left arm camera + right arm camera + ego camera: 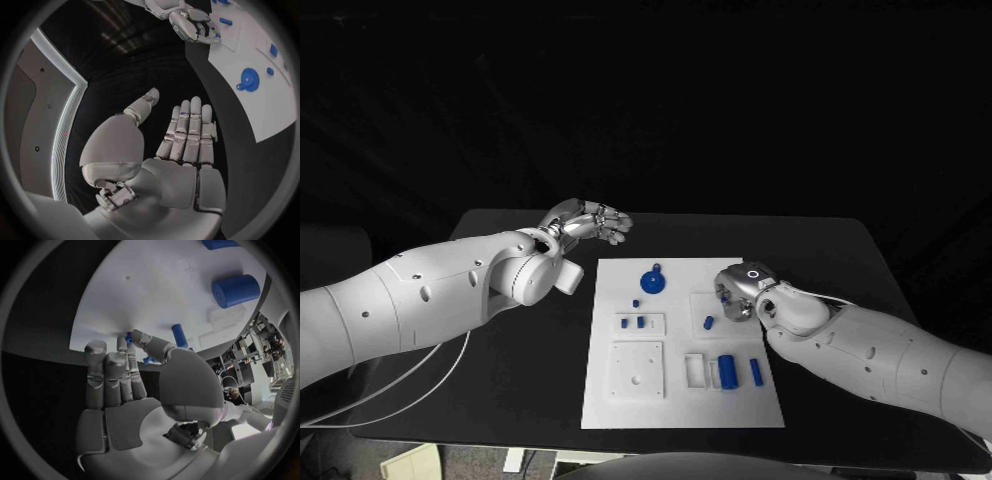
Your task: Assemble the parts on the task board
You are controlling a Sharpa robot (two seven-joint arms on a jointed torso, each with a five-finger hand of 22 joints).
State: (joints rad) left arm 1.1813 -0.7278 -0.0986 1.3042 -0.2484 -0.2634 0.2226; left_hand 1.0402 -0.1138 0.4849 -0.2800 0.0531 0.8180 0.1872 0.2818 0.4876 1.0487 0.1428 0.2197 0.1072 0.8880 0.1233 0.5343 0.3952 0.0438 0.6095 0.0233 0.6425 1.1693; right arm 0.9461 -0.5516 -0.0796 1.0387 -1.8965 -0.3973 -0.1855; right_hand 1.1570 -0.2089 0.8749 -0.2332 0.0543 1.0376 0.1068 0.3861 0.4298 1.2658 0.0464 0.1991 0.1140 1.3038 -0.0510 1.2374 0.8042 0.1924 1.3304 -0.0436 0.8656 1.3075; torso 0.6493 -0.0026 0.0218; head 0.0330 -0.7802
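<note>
One white board point(678, 400) on surface point(516, 380). Left robot hand point(589, 221) empty, fingers spread. Right robot hand point(737, 291) over board; grip unclear.

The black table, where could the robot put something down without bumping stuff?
The black table looks bare between the task board and the left arm, and along the far edge beyond the board. On the board, bare white lies at the near edge. The middle is crowded with blue parts, and the right robot hand hangs over it. The left robot hand hovers off the board.
</note>
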